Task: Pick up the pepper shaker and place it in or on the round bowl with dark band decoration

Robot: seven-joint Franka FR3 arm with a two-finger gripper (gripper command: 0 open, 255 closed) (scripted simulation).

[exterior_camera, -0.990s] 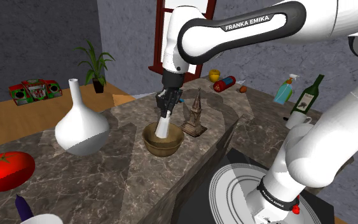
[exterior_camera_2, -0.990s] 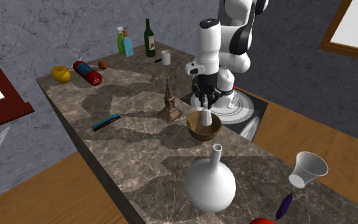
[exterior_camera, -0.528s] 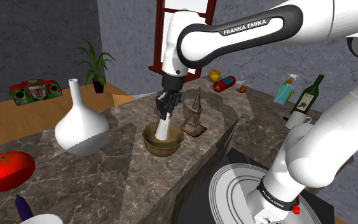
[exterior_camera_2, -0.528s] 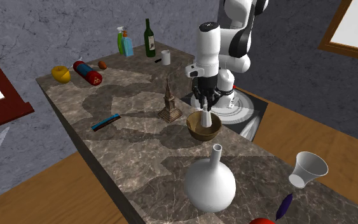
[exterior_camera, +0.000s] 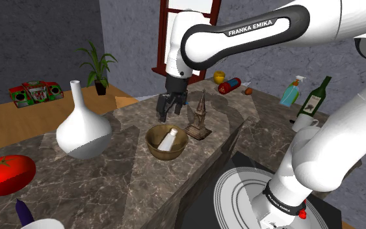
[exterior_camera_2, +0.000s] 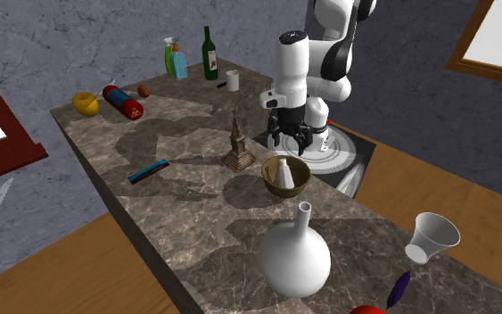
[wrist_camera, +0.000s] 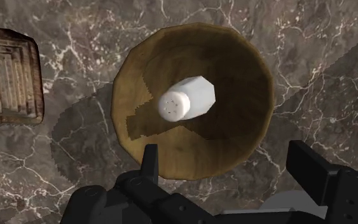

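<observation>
The tool [exterior_camera: 166,116] has let go and lifted, jaws apart and empty. The white faceted pepper shaker [wrist_camera: 187,98] leans inside the round brown bowl [wrist_camera: 250,76] on the veined marble worktop [wrist_camera: 317,51].

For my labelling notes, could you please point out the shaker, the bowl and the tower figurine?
shaker [wrist_camera: 187,98]: wrist view, on its white body.
bowl [wrist_camera: 242,70]: wrist view, on its inner wall.
figurine [exterior_camera: 199,119]: shoulder view, on its spire.
</observation>
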